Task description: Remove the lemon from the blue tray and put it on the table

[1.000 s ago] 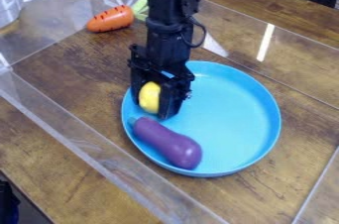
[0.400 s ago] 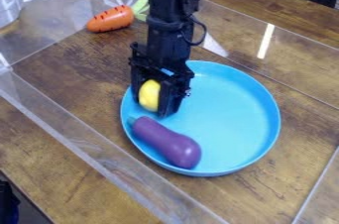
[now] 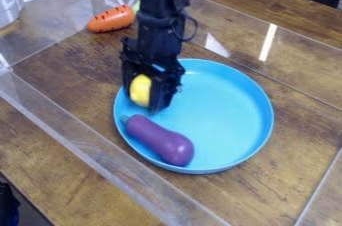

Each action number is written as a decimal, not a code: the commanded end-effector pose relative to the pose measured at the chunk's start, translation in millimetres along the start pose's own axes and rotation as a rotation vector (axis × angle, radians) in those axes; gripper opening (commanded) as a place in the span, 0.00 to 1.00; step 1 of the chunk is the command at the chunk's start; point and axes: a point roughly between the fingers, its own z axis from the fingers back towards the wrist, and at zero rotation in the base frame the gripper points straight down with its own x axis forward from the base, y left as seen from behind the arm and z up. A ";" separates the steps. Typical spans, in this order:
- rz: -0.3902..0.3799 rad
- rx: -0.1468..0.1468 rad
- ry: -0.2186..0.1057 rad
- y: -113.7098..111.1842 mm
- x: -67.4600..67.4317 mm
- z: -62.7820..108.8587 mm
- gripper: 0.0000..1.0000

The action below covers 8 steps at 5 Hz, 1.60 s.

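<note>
In the camera view, the blue tray (image 3: 221, 120) carries the purple eggplant (image 3: 159, 140) near its front edge and, at its left side, the lemon (image 3: 142, 90), held between the fingers of the black hand (image 3: 144, 88). Carrot (image 3: 111, 18) on the worktop (image 3: 67, 85).

A glossy purple eggplant (image 3: 158, 140), long and rounded, lies at a slant near the lower left of the view, its upper end farther left than its lower end; toward the top left sits an orange carrot (image 3: 111, 19), short and plump, with faint lines across its skin; just beside it, on its right, is a pale green item (image 3: 142, 8), partly hidden, its kind unclear.
</note>
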 end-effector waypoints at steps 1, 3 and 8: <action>0.007 0.035 -0.088 23.4 -0.3 51.3 0.00; 0.028 0.054 -0.129 79.5 13.6 96.9 0.00; 0.051 0.051 -0.069 57.7 14.8 50.9 0.00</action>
